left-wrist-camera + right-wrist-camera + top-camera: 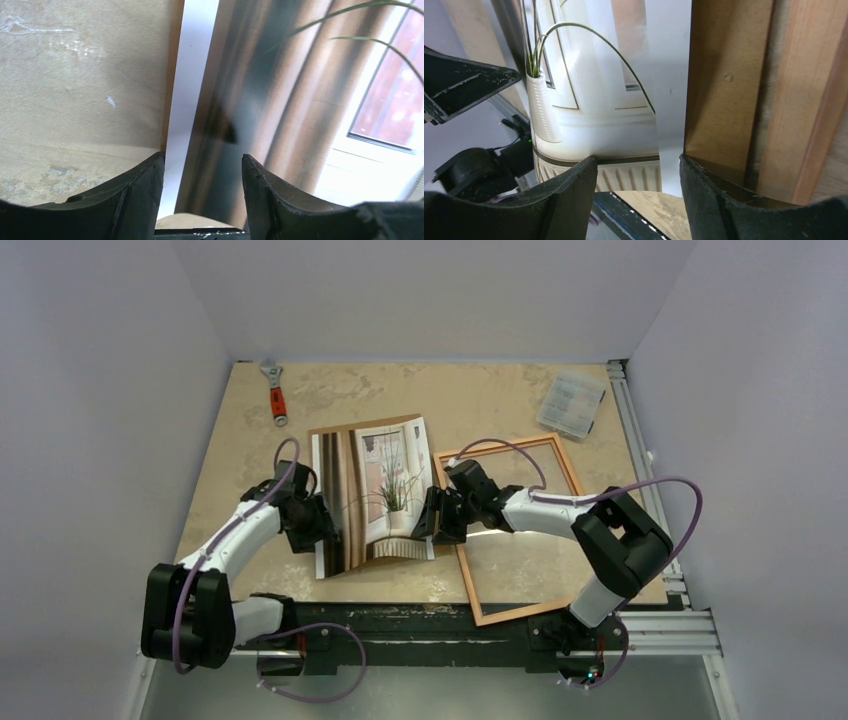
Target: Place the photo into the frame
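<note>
The photo [375,495], a print of a grassy potted plant by striped curtains, hangs bowed above the table between my two grippers. My left gripper [325,525] is at its left edge and my right gripper [432,515] at its right edge. In the left wrist view the fingers of the left gripper [202,160] stand apart, with the photo's [280,100] white border crossing the gap. In the right wrist view the right gripper [639,160] is also open around the photo's [589,115] edge. The frame [512,617] lies flat to the right, and its wood [809,100] shows beside my right fingers.
A red-handled wrench [275,395] lies at the back left of the table. A small clear plastic box [572,403] sits at the back right. Aluminium rails [640,440] run along the table's right edge, and white walls close in three sides.
</note>
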Controlling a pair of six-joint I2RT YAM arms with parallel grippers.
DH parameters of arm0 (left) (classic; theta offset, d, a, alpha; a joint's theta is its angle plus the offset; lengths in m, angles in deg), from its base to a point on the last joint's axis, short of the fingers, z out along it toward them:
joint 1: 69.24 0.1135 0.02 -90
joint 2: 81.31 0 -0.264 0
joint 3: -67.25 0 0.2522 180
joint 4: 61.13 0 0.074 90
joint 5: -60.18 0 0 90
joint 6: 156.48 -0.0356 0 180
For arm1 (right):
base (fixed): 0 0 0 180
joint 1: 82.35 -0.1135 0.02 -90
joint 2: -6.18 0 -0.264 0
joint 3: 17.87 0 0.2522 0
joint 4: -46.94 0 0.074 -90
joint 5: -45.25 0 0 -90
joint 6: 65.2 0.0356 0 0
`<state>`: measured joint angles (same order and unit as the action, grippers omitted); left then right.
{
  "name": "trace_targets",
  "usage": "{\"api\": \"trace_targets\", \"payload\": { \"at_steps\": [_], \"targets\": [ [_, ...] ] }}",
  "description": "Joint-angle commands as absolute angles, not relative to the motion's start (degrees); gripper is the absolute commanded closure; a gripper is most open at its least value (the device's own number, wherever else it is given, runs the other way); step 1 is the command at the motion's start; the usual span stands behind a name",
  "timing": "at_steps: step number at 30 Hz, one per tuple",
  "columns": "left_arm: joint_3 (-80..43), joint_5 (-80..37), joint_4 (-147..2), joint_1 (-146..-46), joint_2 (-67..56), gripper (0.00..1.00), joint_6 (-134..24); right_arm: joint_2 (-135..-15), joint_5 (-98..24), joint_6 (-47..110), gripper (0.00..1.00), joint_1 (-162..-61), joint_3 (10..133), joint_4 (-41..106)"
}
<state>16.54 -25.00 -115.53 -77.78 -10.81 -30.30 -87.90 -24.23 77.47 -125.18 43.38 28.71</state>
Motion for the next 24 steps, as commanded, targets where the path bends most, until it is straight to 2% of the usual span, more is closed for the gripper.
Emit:
{"api": "trace_targets", "payload": {
  "at_steps": [1, 9, 15, 24],
  "targets": [
    [15.6, -20.2, -113.3, -77.5, -15.2, 0.45, -30.4, -85.6, -18.8, 82.9, 0.40, -125.3, 40.1, 39.0],
    [16.6, -12.0, -109.9, -77.5, -19.6, 0.48, -29.4, -86.0, -16.9, 83.9, 0.40, -125.0, 38.9, 43.6],
    [17.4, -8.5, -108.1, -77.5, -19.8, 0.56, -28.9, -85.9, -16.2, 83.5, 0.40, -124.8, 40.8, 43.6],
    [19.0, -3.2, -102.6, -78.0, -18.9, 0.57, -27.0, -76.8, -18.4, 81.6, 0.40, -123.9, 40.7, 40.3]
  ]
}}
